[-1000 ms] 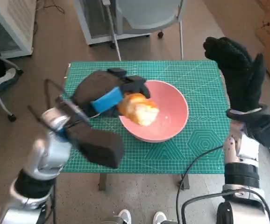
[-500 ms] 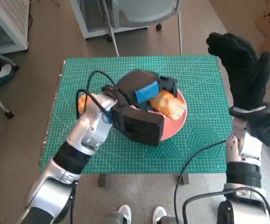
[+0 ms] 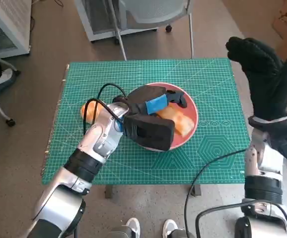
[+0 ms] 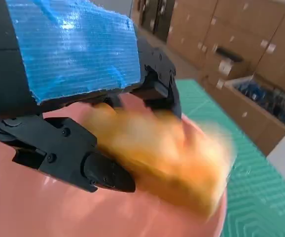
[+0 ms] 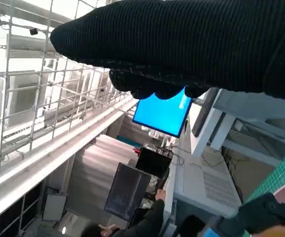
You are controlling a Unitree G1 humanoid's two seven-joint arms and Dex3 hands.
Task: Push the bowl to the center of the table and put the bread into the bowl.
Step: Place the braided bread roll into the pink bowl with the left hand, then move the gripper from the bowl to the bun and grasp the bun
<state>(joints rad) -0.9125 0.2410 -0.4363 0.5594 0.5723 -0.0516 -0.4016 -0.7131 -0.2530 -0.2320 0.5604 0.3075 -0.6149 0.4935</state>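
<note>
1. Left hand, black with blue tape, hangs over the pink bowl near the frame's centre, its fingers spread around the bread; whether they grip it or have let go I cannot tell, since the wrist view shows the bread blurred.
2. Right hand, gloved, is raised at the upper right, well apart from the table, fingers extended and holding nothing.
3. A second orange piece lies left of the bowl, partly hidden by the left forearm and its cable.
4. Under it all is a green gridded mat on the table.
5. A chair stands at the top, on a brown floor; a person shows in the right wrist view.
</note>
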